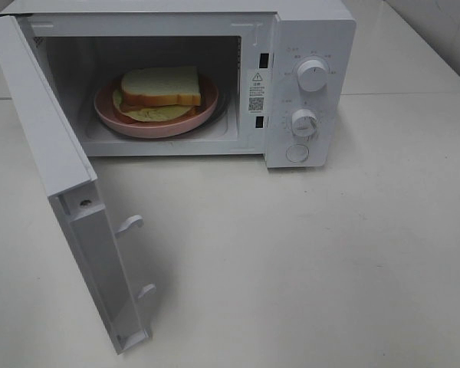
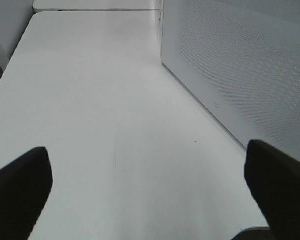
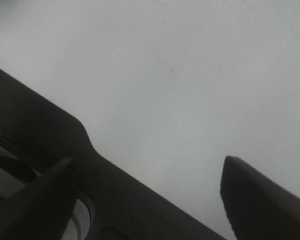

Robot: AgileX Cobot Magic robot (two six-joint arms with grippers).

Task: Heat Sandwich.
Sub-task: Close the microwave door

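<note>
A: The claws?
B: Left claw [image 2: 147,187] is spread wide over the tabletop [image 2: 100,100], holding nothing. Right claw [image 3: 150,197] is spread too, also holding nothing.
A: Door [image 1: 69,192]?
B: It stands wide open. Behind it the sandwich [image 1: 161,88] lies on its plate [image 1: 130,123] inside the microwave [image 1: 307,46].
A: So it's loaded?
B: I'd say so. The next move is to push the door shut, then turn a knob [image 1: 303,123].

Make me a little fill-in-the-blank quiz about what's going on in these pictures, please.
The sandwich lies on a ____ plate. The microwave door stands ____. Above the round button sit ____ knobs.
Missing: pink; open; two.
</note>
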